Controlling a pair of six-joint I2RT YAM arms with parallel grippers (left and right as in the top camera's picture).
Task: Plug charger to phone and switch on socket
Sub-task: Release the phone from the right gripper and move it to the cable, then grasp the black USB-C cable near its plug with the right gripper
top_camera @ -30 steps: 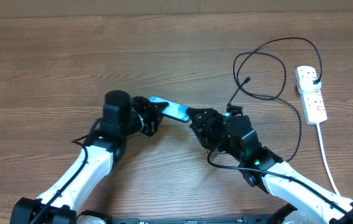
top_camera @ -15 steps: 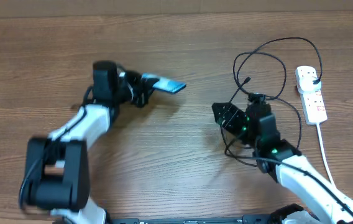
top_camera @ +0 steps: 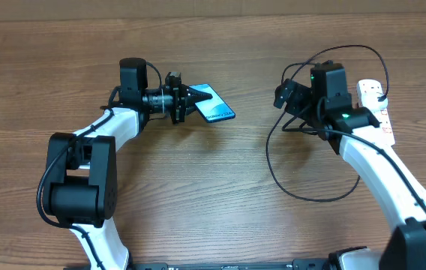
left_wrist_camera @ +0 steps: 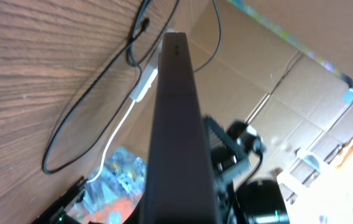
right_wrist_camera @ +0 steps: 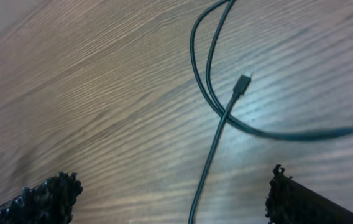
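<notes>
Charger tip (right_wrist_camera: 243,83) clear rt-wrist only (overhead blocked).

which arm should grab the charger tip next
Right. The right end effector hangs open well above the loose connector tip of the charger, while the left end effector is clamped on the phone.

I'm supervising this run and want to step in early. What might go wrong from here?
1. The left gripper pinches the phone by one end; pushing a connector in may twist it loose.
2. The connector tip lies beside crossed loops of cable; the open right gripper may catch the wrong strand.
</notes>
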